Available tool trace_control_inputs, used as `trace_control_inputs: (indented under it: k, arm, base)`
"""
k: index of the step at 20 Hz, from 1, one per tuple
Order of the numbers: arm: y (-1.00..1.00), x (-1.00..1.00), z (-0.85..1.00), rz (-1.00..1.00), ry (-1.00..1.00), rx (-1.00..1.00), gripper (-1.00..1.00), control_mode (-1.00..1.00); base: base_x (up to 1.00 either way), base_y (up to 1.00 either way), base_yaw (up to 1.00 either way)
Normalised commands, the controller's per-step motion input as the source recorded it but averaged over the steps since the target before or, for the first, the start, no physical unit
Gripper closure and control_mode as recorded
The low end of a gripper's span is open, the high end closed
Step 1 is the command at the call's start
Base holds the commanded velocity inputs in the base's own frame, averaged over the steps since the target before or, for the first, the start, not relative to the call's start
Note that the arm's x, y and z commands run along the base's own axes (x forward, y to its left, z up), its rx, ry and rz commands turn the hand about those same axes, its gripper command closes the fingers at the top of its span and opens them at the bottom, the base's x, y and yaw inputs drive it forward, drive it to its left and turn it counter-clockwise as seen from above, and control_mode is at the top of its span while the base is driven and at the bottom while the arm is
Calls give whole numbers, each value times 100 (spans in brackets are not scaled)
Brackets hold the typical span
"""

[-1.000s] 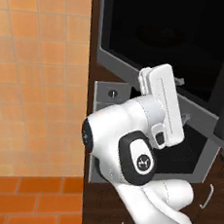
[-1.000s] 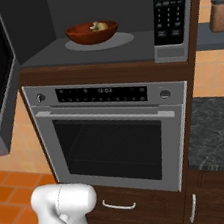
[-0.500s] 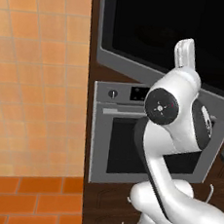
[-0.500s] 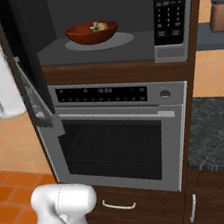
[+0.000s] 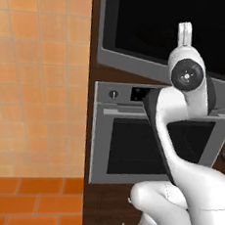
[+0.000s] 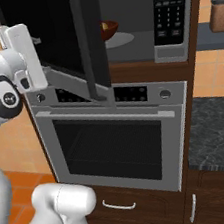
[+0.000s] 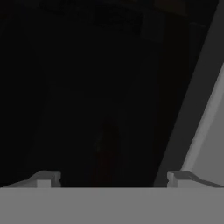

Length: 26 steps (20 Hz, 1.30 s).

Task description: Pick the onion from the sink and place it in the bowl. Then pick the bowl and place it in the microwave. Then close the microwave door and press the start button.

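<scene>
- The microwave door (image 6: 53,36), a black glass panel with a grey rim, stands partly swung out from the microwave (image 6: 171,17); in the right base view its dark vertical handle (image 6: 90,41) crosses the front of the cavity.
- The bowl (image 6: 110,28), reddish-brown, sits inside the microwave on the pale cavity floor; the door hides its left part. Something yellowish shows inside the bowl, too small to identify with certainty as the onion.
- The microwave's control panel (image 6: 168,5) with its rows of buttons sits to the right of the cavity, uncovered.
- The arm is raised to door height. In the right base view the white hand lies against the outer face of the door at its left edge; in the left base view the wrist stands in front of the black glass (image 5: 143,24).
- The gripper (image 7: 113,177) faces the dark glass at close range. Its two finger tips (image 7: 46,178) stand far apart at the bottom of the hand view, with nothing between them. A grey strip of the door rim (image 7: 199,109) runs diagonally at the right of that view.
- Whether the finger tips touch the glass cannot be determined.
- Below the microwave is a steel oven (image 6: 118,138) with a display strip, a knob and a closed glass door; wooden drawers (image 6: 128,210) lie beneath it.
- A dark speckled counter (image 6: 218,134) lies to the right of the oven, and orange tiles (image 5: 34,77) cover the wall to the left.
</scene>
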Motion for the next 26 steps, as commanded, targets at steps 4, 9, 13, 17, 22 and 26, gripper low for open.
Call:
trace_control_inputs:
  k: [4, 9, 13, 17, 22, 26]
  arm:
    - [-1, 95, 0, 14, 1, 8, -100, -100]
    - [-1, 92, 0, 13, 2, 6, -100, -100]
    - [0, 93, 0, 13, 4, 5, -100, -100]
    - [0, 73, 0, 12, 2, 4, -100, -100]
    - [0, 21, 0, 14, 1, 1, -100, -100]
    - [-41, -60, 10, 9, 0, 2, -100, -100]
  base:
    - [0, 0, 0]
    - [0, 0, 0]
    - [0, 0, 0]
    - [0, 0, 0]
    - [0, 0, 0]
    - [0, 0, 0]
